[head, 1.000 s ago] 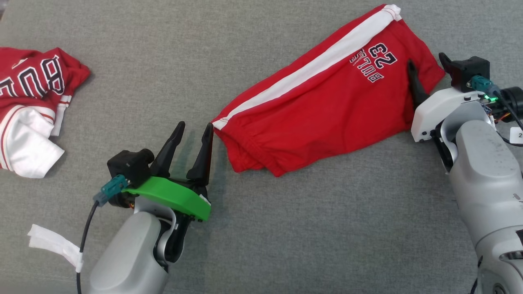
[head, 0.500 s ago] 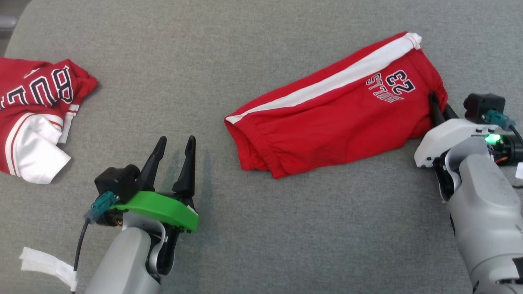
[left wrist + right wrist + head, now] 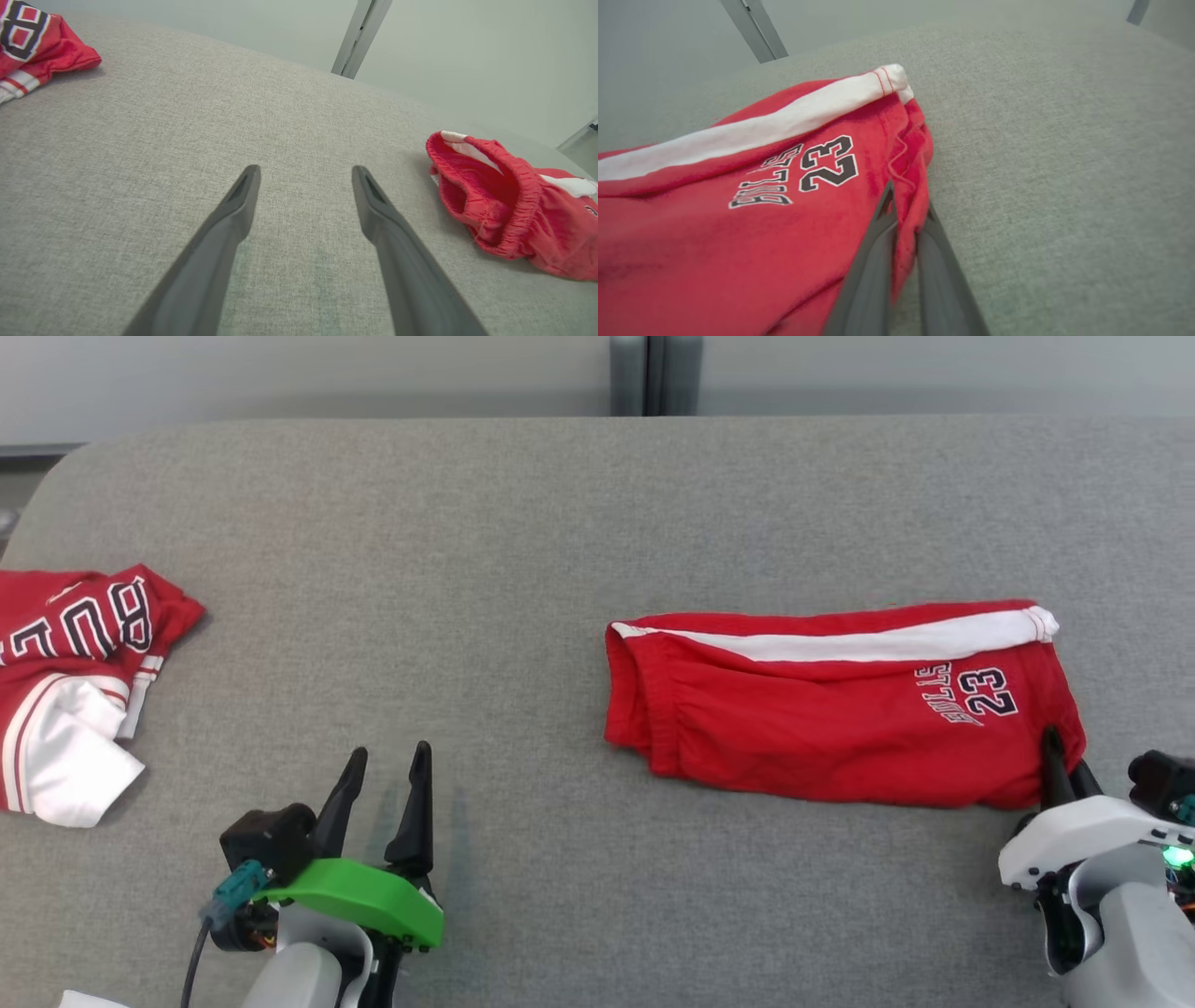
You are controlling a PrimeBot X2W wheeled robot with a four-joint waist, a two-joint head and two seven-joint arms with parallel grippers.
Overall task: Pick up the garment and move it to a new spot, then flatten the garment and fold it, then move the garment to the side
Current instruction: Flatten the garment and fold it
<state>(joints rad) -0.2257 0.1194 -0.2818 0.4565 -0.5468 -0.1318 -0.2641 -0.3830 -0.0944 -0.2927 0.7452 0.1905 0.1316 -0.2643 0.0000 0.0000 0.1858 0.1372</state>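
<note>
Grey tabletop (image 3: 523, 523); right gripper (image 3: 1062, 756) tight on red shorts (image 3: 822, 728), left gripper (image 3: 390, 749) agape.

Plain lab-like workroom, grey cloth-covered table (image 3: 523, 523), bare pale wall (image 3: 280, 373), grey metal post (image 3: 655, 373)

Light is bright, even and soft, falling from above, and the cloth reads matte. In the head view the left fingers (image 3: 412, 803) throw a pale shadow just to their right on the table (image 3: 523, 523), and the shorts (image 3: 822, 728) lay a thin dark line along their near edge. A green lamp (image 3: 1174, 855) glows behind the right fingers (image 3: 1053, 770).

In the left wrist view a faint greenish cast lies between the fingers, and the table's far edge bows with the wide lens.

In the right wrist view the fingers blur toward their bases, while the print (image 3: 808, 172) beyond their tips stays sharp.
</note>
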